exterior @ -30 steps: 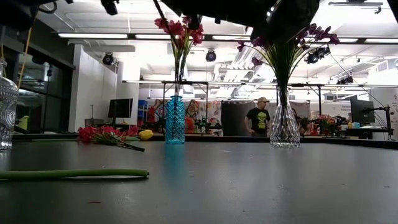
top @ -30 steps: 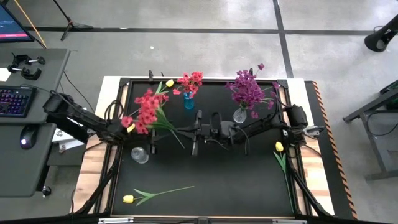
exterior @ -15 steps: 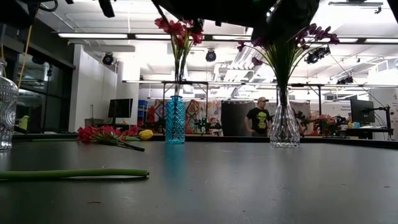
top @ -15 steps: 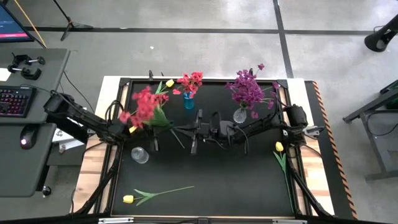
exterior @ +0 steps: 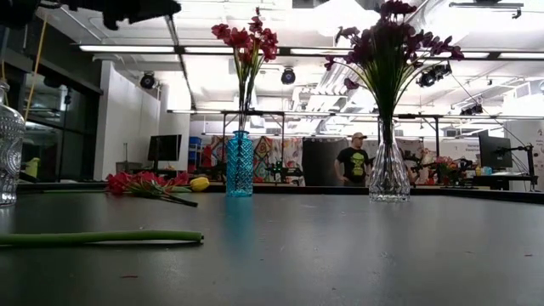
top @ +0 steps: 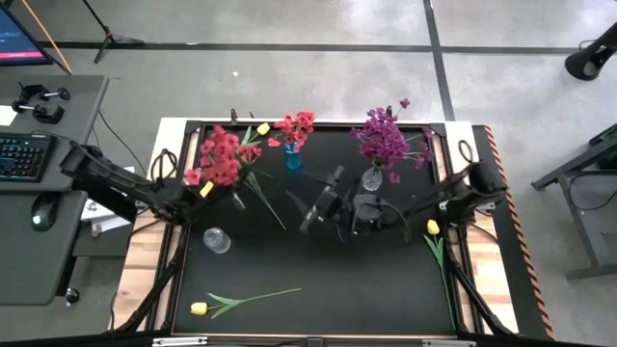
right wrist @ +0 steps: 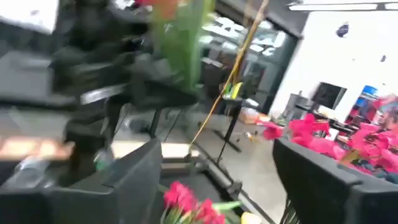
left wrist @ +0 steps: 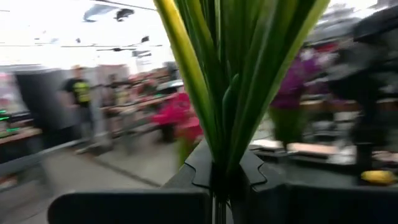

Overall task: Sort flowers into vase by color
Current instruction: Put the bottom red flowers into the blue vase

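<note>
- High view: I count three vases: the blue vase [top: 292, 159] with red flowers [top: 295, 126], a clear vase [top: 372, 178] with the purple cluster [top: 385, 137] to its right, and an empty glass vase [top: 217, 240] in front of it to the left. Two yellow tulips [top: 199, 308] lie well in front of the blue vase.
- Left of the blue vase, my left gripper [top: 238, 198] is clamped on the red-pink bunch [top: 222, 158], thin green stems trailing.
- Low view: more red blooms [exterior: 144, 183] lie left of the blue vase.
- Left wrist view: green stems [left wrist: 227, 81] pinched between my fingers.
- Right wrist view: blurred, but the right gripper [right wrist: 214, 168] seems spread, empty.
</note>
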